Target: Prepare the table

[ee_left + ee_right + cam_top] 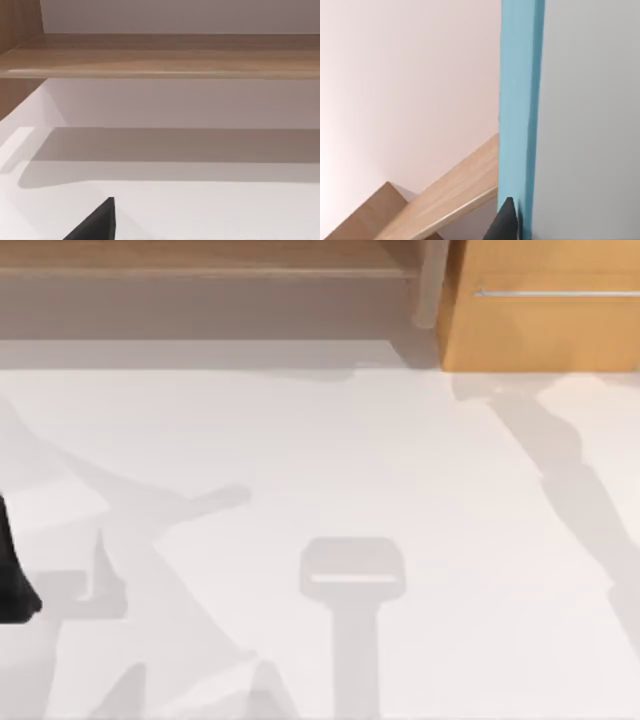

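The table [330, 470] is a wide plain white top with nothing lying on it. A black part of my left arm [12, 580] pokes in at the table's left edge. My left gripper [97, 225] hovers low over the table, facing the shelf. My right gripper [506, 222] is raised and tilted, shut on a flat slab [520, 100] with a blue edge and a light grey face. The slab runs straight out from the black fingertip [504, 220] and hides the other finger.
A tan wooden shelf unit [200, 265] runs along the back of the table. An orange-wood drawer cabinet [545, 330] with a silver bar handle [555, 293] stands at the back right. Arm shadows cross the tabletop.
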Available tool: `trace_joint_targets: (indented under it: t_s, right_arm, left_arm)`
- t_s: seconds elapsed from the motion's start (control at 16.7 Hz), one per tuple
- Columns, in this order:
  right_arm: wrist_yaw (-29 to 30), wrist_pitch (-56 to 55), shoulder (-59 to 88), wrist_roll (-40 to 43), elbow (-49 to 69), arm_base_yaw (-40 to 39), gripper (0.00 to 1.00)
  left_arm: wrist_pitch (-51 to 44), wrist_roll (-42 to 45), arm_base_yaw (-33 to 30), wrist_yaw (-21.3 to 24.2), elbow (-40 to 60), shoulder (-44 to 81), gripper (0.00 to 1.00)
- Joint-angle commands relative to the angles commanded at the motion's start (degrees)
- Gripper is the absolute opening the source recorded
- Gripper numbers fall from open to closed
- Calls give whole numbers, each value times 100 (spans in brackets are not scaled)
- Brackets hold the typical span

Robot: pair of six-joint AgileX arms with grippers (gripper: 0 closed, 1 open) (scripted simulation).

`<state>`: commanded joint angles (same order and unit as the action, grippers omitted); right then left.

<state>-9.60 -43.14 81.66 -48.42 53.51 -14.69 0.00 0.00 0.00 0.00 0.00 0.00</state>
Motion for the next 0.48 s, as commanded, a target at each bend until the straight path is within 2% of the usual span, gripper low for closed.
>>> trace_joint_targets:
  t_s: [0.24, 0.48]
  right_arm:
    - [-606, -18, -329, -1044, -729, 1855, 0]
    - [-975, 109, -53, -1933, -1212, 3535, 0]
  left_arm:
    - [0, 0, 0, 0, 0, 0, 100]
    - [0, 0, 0, 0, 0, 0, 100]
